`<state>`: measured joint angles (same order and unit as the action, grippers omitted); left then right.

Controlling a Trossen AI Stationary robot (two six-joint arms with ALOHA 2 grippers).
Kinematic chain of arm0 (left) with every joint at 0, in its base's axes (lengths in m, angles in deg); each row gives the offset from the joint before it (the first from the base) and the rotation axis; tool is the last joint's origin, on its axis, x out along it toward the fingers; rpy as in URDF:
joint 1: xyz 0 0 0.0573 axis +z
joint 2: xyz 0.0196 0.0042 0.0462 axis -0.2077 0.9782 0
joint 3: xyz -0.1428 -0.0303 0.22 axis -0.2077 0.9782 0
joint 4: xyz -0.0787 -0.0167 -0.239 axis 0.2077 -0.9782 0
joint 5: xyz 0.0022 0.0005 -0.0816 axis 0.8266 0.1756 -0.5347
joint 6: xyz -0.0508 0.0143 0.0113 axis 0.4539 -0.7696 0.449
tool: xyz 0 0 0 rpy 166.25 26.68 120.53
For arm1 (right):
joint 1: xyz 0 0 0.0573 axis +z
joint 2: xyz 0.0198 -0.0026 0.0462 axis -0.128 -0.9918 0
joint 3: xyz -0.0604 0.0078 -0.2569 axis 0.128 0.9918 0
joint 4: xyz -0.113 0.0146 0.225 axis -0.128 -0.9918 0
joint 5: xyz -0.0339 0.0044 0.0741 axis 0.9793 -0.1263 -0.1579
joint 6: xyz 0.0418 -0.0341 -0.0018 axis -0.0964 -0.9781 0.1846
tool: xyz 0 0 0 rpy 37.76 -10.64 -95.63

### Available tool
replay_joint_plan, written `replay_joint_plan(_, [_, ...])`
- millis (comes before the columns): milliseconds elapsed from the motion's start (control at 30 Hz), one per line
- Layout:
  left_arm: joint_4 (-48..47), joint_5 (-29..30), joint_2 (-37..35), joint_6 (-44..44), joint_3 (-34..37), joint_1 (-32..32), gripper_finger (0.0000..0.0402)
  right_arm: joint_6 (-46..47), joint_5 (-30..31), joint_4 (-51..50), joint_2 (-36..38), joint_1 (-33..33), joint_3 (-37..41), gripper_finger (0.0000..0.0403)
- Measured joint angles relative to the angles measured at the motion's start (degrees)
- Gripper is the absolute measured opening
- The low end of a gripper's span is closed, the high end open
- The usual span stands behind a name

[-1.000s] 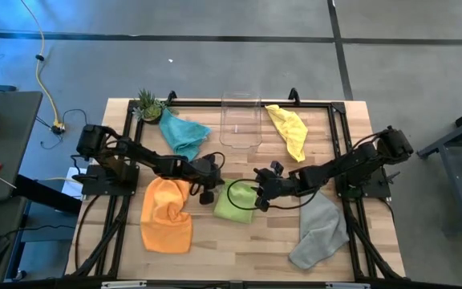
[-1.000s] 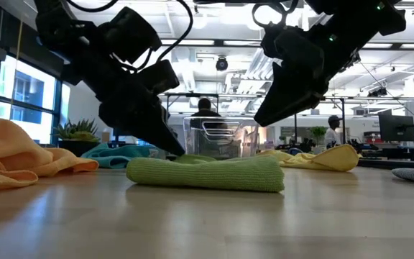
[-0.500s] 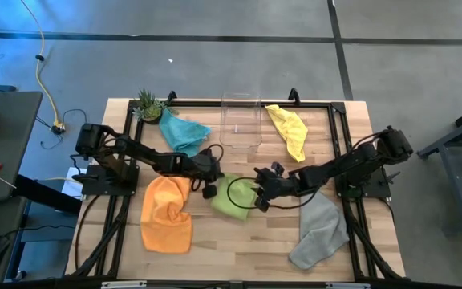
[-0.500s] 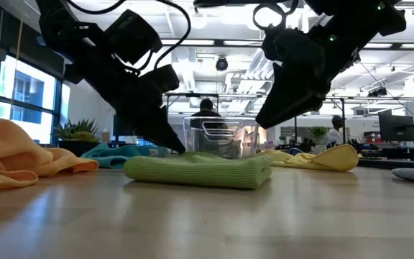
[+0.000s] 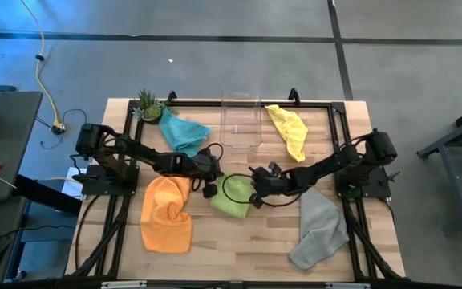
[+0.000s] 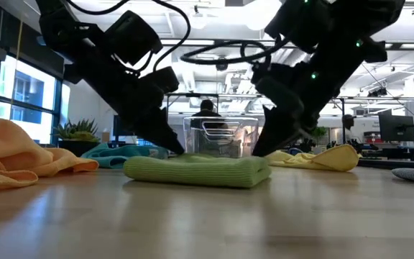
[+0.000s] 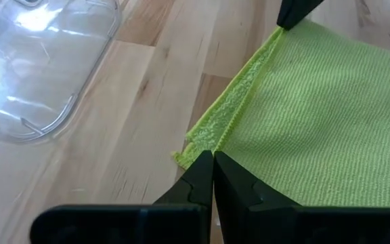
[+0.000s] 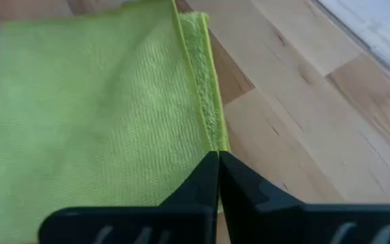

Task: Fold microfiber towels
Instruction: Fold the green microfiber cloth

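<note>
The lime green towel lies folded flat on the table's middle, also in the low view. My left gripper is shut at the towel's far left corner, and my right gripper is shut at its far right corner. In the low view both grippers come down onto the towel's far edge, the left and the right. The orange towel, teal towel, yellow towel and grey towel lie crumpled around it, untouched. My left gripper pinches the green towel's far left corner between its two fingers, where stacked hems show several layers. The fingers slant down from the table's left. The towel lies on the table. My right gripper pinches the towel's far right corner at its hemmed edge between its two fingers, slanting down from the table's right. The towel lies flat on the table below it.
A clear plastic bin stands at the far middle, just beyond the green towel. A small potted plant sits at the far left corner. Bare wood shows along the near edge between the orange and grey towels.
My right gripper has come down and a little toward the table's left, onto the green towel's far right corner, and has shut there. The towel's right end has drawn slightly leftward. My left gripper has stayed at the far left corner, shut.
</note>
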<state>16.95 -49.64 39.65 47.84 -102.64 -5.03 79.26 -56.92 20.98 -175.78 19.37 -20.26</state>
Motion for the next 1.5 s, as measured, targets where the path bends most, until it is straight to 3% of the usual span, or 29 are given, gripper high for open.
replay_joint_plan(400, [-0.99,3.84,0.00,-0.08,0.00,0.00,0.0006,0.99,-0.26,-0.69,-1.94,-0.40,0.00,0.0001])
replay_joint_plan(767, [-8.73,3.70,-8.91,-2.54,-0.03,0.57,0.0099,0.83,-0.24,-1.91,-1.94,-0.40,0.00,0.0003])
replay_joint_plan(867, [-11.67,-1.86,-12.73,-3.01,0.26,-0.06,0.0110,0.83,-0.16,-2.58,-1.94,-0.38,0.00,0.0003])
replay_joint_plan(967, [-8.51,-7.10,-13.79,-2.67,2.31,-3.11,0.0100,0.83,-0.01,-3.16,-1.85,-0.32,0.00,0.0003])
replay_joint_plan(1067, [-3.84,-7.48,-11.55,-1.57,3.93,-6.74,0.0078,0.81,0.04,-3.90,-1.65,-0.16,0.02,0.0003])
replay_joint_plan(1267, [0.14,-1.42,-4.53,-0.63,4.18,-12.51,0.0029,1.64,0.09,-4.93,-1.43,0.45,0.02,0.0003])
replay_joint_plan(1500, [0.21,6.61,0.99,1.12,4.23,-12.46,0.0003,5.79,0.65,-6.98,-1.33,3.17,0.02,0.0003])
